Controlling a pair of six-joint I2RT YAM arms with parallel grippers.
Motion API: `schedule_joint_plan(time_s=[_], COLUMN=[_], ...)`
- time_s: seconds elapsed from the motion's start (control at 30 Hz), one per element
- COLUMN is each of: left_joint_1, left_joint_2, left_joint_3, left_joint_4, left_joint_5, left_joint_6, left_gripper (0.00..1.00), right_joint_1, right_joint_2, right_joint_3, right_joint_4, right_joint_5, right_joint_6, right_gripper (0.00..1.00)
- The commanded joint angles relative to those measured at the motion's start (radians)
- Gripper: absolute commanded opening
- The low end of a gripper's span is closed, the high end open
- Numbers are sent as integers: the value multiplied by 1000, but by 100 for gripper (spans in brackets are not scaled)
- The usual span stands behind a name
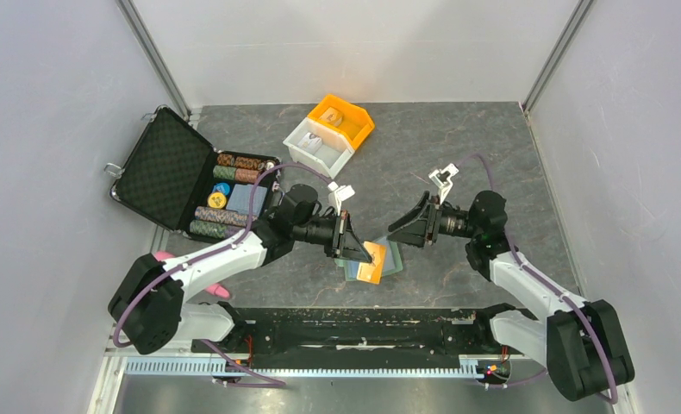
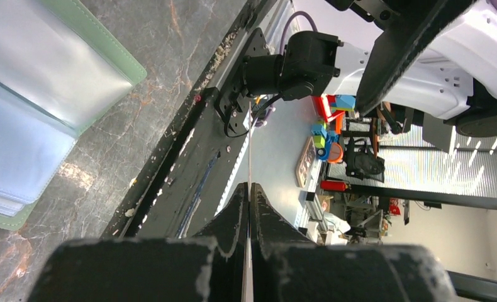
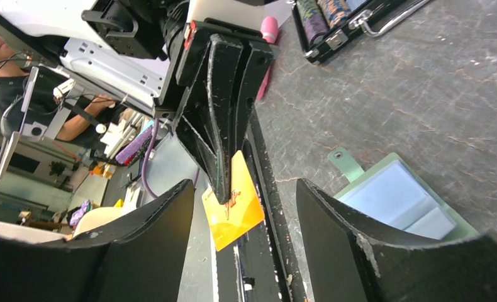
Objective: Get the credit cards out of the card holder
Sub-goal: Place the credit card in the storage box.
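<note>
The orange card (image 3: 233, 211) is pinched at one edge between the closed fingers of the left gripper (image 1: 354, 250) and is held raised over the middle of the card holder (image 1: 395, 257); the card holder is laid open on the table (image 1: 458, 155), pale blue being seen through its clear pockets; the right gripper (image 1: 400, 235) is poised just beyond the card holder, jaws spread wide, nothing being gripped; the black case (image 1: 160, 168) is set well to its left.

Left arm (image 1: 208, 261) and right arm (image 1: 531, 285) had white link shells, joints and bases were black, purple cables (image 3: 146, 160) ran along each arm, fingers (image 3: 353, 245) were black, curved, edge-scuffed, wrist brackets (image 1: 443, 178) were white.
</note>
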Motion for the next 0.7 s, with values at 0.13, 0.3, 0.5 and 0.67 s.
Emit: schedule_joint_plan(time_s=[0.13, 0.3, 0.5, 0.67], left_joint_1=[0, 0, 0, 0], left_joint_2=[-32, -44, -53, -62], left_joint_3=[49, 47, 42, 35], left_joint_4=[-1, 11, 13, 17], left_joint_5=[74, 94, 101, 86], left_joint_6=[65, 63, 66, 66], left_gripper=[3, 3, 3, 4], right_joint_1=[83, 109, 136, 146], right_joint_2=[19, 30, 34, 38], right_joint_3=[8, 17, 29, 31], right_joint_4=[-30, -91, -119, -121], right_joint_5=[-18, -12, -8, -12], right_joint_6=[-66, -115, -133, -138], right_gripper=[64, 63, 48, 16])
